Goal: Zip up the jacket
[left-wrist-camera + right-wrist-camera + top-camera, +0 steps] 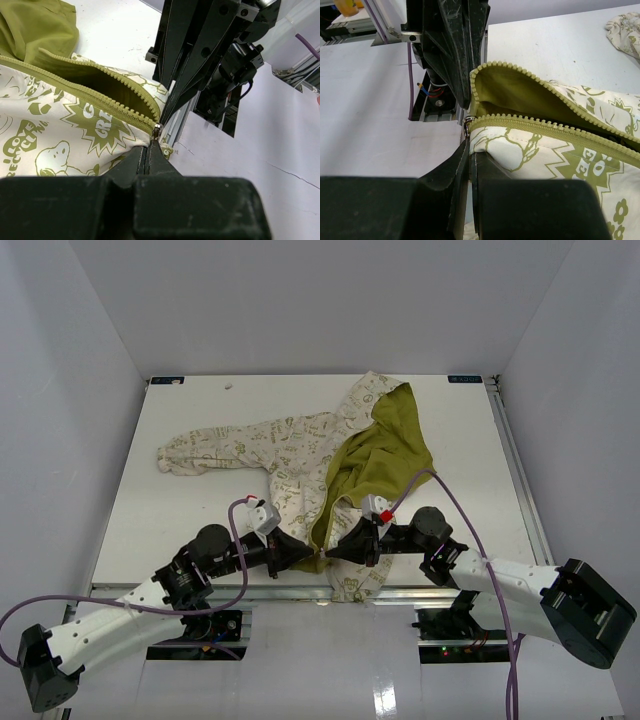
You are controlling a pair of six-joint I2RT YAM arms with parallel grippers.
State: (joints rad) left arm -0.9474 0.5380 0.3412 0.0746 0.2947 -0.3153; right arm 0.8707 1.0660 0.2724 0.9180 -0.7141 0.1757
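The jacket (300, 445) lies spread on the white table, cream with green print, its olive lining (385, 445) turned up on the right. The front zipper (125, 82) gapes open above a small metal slider (156, 130) at the bottom hem, near the table's front edge. My left gripper (308, 555) and right gripper (335, 552) meet tip to tip there. The left gripper (150, 144) is shut on the jacket right under the slider. The right gripper (469, 146) is shut on the cream hem beside the slider (467, 121).
One sleeve (200, 452) stretches toward the left, and the hood (365, 395) points at the back wall. The aluminium front rail (250, 592) runs just below the grippers. White walls enclose the table on three sides. Purple cables (455, 505) loop over both arms.
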